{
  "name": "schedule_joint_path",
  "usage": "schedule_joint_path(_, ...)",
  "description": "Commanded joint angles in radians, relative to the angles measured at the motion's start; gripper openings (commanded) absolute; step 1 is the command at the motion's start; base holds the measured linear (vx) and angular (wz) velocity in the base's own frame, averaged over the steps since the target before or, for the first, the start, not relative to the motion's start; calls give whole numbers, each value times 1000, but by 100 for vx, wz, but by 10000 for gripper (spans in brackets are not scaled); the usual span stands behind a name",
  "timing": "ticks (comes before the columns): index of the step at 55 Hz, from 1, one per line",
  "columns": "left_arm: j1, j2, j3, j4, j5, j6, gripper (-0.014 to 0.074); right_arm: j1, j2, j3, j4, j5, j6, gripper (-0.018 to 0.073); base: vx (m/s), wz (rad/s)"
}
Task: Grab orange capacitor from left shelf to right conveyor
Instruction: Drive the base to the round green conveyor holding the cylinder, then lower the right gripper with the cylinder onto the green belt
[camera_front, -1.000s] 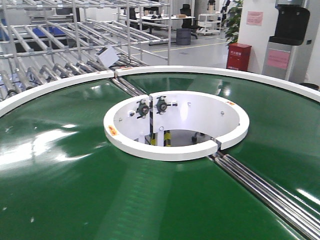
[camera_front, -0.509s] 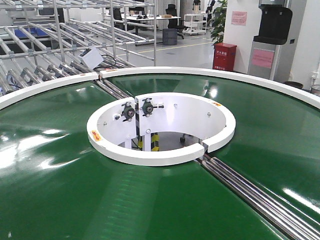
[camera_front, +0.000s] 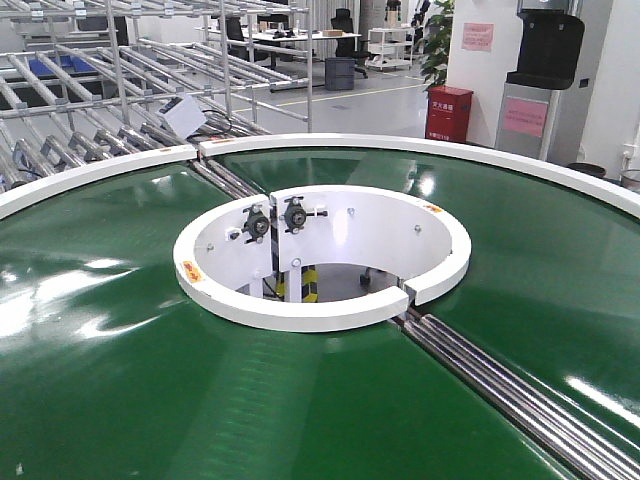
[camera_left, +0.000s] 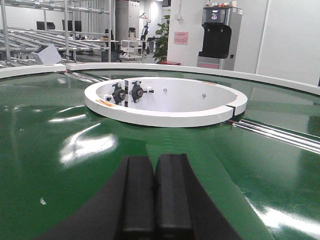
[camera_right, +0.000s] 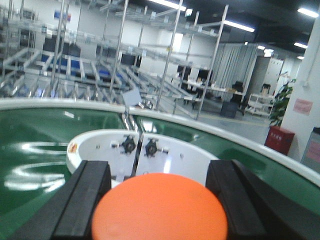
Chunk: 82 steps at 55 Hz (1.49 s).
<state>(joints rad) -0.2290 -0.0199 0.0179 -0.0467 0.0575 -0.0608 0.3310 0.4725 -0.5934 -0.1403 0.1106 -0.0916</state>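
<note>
Change: the front view matches the one half a second back; against a second ago, the white ring (camera_front: 300, 318) and the roller racks (camera_front: 70, 140) sit further left in the frame.
Ring well: at frame centre, open-topped and sunk through the green conveyor (camera_front: 120, 380); two dark bearings (camera_front: 295, 214) are bolted to its inner wall, with a yellow-and-black striped part (camera_front: 310, 283) lower down.
Racks: upper left of the frame, with a white box (camera_front: 183, 115) lying tilted on the rollers.
Left pincer (camera_left: 154, 167): jaws pressed flat together, nothing between them, low over the belt.
Right pincer (camera_right: 160, 200): held wide, its black fingers (camera_right: 85, 200) gripping either side of the orange capacitor (camera_right: 160, 210).
Capacitor place: bottom centre of the right wrist view, above the conveyor and in front of the ring.
</note>
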Motion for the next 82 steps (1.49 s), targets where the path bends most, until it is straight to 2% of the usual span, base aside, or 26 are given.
schedule_joint_path(1, -8, -5, -30, -5, -81, -6, -6, -5, 187, -29, -9, -234, 29, -8, 0, 0)
schedule_joint_path(7, -8, -5, -30, -5, -81, -6, -6, -5, 401, -29, -3, -472, 73, -8, 0, 0)
schedule_joint_path(14, -8, -5, -30, -5, -81, -6, -6, -5, 641, -29, -3, -713, 75, -8, 0, 0)
schedule_joint_path(27, -8, -5, -30, -5, -81, -6, -6, -5, 1025, -29, -7, -1031, 114, -7, 0, 0)
schedule_joint_path(34, -8, -5, -30, -5, -81, -6, -6, -5, 1174, -29, -14, -1156, 133, -7, 0, 0)
schedule_joint_path(45, -8, -5, -30, -5, -81, -6, -6, -5, 1324, -29, -22, -1227, 158, -7, 0, 0)
schedule_joint_path(69, -8, -5, -30, -5, -81, -6, -6, -5, 1437, -29, -22, -1225, 160, 0, 0, 0)
schedule_joint_path(76, -8, -5, -30, -5, -81, -6, -6, -5, 1437, -29, -22, -1228, 157, 41, 0, 0)
schedule_joint_path(82, -8, -5, -30, -5, -81, -6, -6, -5, 1437, -29, -22, -1226, 157, 110, 0, 0)
